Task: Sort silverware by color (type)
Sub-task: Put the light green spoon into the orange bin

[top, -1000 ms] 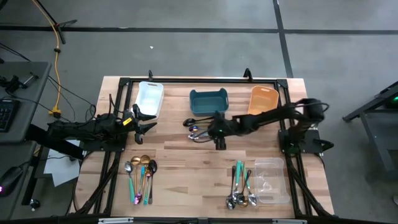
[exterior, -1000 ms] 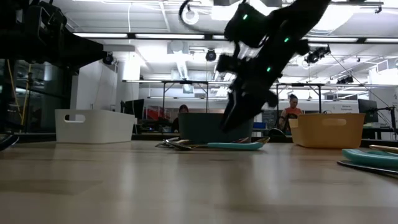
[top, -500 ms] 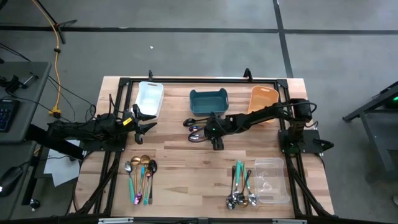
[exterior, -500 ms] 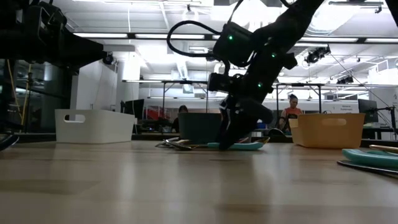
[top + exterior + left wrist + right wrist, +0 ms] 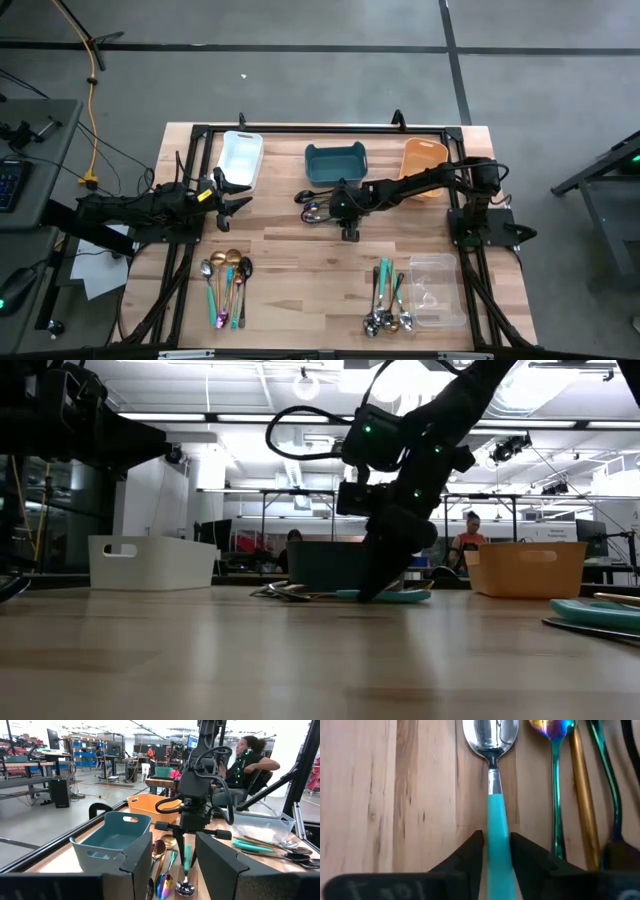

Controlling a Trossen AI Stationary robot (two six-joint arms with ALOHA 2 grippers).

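Right gripper is down on the table at the centre cluster of spoons, just at 6 o'clock of the teal bin; its fingers pinch the teal handle of a teal-handled spoon lying flat, wood on one side, an iridescent spoon and gold spoon close on the other. Left gripper waits part open and empty over the table's 9 o'clock edge, just at 6 o'clock of the white bin. Orange bin sits at 3 o'clock of the teal bin along the far edge; clear bin is near the 4 o'clock corner with a spoon group touching-close beside it; another group lies toward 7 o'clock. Bare wood is open mid-table between the groups. Versus a second ago, the right arm has dropped lower and its fingers have narrowed from wide onto the handle; left arm unchanged.
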